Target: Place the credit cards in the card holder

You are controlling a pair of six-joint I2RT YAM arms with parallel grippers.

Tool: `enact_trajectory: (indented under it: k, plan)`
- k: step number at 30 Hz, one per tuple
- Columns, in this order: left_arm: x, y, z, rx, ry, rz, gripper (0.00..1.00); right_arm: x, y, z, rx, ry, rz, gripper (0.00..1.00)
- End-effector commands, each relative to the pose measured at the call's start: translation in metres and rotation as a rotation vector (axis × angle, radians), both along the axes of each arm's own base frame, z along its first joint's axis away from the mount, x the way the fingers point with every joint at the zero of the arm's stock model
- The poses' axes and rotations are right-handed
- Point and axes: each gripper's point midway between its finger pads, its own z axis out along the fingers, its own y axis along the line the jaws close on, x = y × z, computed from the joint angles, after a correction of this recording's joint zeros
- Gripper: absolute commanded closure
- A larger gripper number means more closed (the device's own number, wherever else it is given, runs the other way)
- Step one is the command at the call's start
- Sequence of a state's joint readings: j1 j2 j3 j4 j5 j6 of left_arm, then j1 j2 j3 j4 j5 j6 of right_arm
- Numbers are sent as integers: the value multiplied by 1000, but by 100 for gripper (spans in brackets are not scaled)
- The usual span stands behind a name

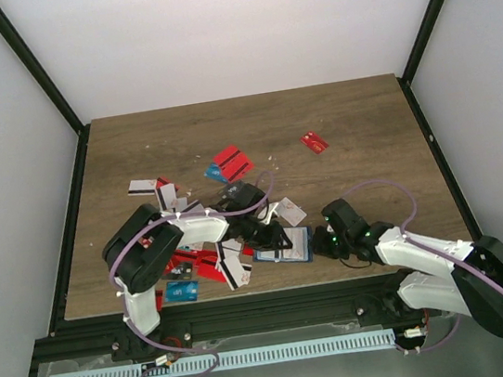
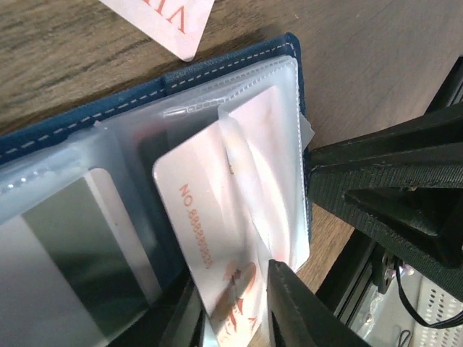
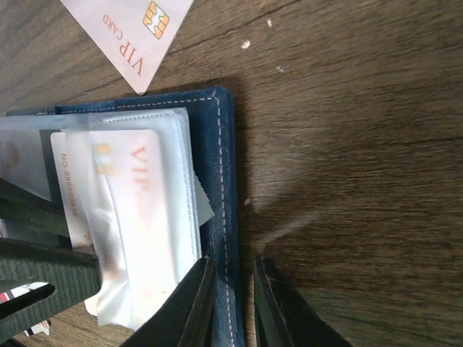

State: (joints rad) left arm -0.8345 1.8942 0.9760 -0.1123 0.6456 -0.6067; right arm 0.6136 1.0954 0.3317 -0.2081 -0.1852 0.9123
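The navy card holder (image 1: 289, 245) (image 2: 217, 69) (image 3: 221, 181) lies open near the front edge, its clear sleeves facing up. A white VIP card (image 2: 210, 217) (image 3: 137, 188) sits partly inside the outer sleeve. My left gripper (image 2: 224, 311) (image 1: 272, 235) has its fingers slightly apart, with the card's free end lying between them. On the holder's blue cover edge my right gripper (image 3: 233, 303) (image 1: 320, 243) is partly open, one finger on each side. More credit cards lie loose: red ones (image 1: 231, 163) (image 1: 314, 142) and a mixed pile (image 1: 196, 264).
A loose white VIP card (image 3: 130, 36) (image 2: 163, 22) rests just beyond the holder. White and striped cards (image 1: 153, 188) are scattered at mid left. The table's front edge (image 1: 248, 294) runs close behind both grippers.
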Motion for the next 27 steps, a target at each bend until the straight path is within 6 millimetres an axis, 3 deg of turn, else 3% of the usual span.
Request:
enact_trajectory:
  k: [1,12,20,27]
  plan:
    - [-7,35,-31,206,13,34,70,-4,-11,-4,-56,14,-10,82]
    - [3,46,2,254,-74,57,49,4,-8,10,-57,-19,-3,82]
    - [11,54,10,302,-134,78,37,5,-3,14,-34,-27,18,82]
    - [20,61,34,303,-216,103,26,7,12,24,29,-62,80,83]
